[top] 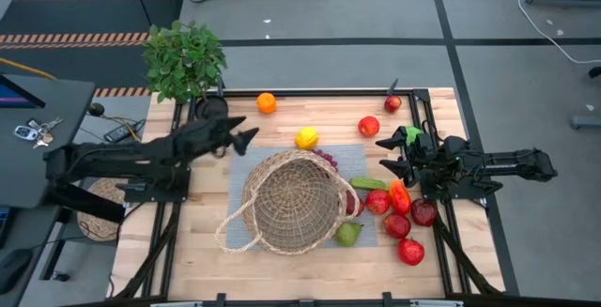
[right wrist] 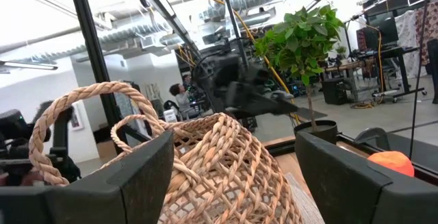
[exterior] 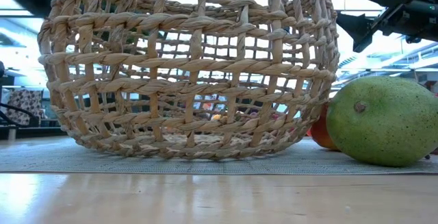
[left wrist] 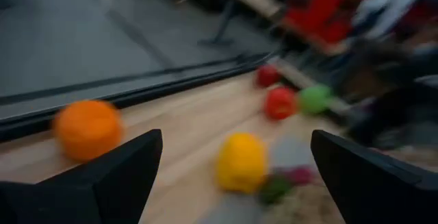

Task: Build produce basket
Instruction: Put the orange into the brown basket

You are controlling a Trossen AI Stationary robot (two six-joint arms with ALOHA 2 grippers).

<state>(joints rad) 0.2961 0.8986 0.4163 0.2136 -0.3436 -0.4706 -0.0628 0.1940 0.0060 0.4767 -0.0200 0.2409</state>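
From above, the round tan wicker basket [top: 296, 204] stands upright mid-table, fruit scattered from twelve to five o'clock. The left gripper [left wrist: 233, 176], fingers spread, likely approaches the orange; the right gripper [right wrist: 233, 176], also spread, waits.

I count one basket [top: 296, 201], one orange [top: 267, 102] and one lemon [top: 306, 138], both just ahead of my left gripper [top: 246, 130]. There are seven round red fruits: two [top: 368, 126] [top: 392, 103] out beyond my right gripper [top: 385, 154] and five [top: 378, 201] [top: 396, 225] [top: 423, 213] [top: 410, 251] bunched beside and below it. There is also one green apple [top: 411, 135] close by that gripper, one red pepper [top: 399, 196], one pear [top: 348, 235], one bunch of grapes [top: 327, 160] and one potted plant [top: 185, 58].
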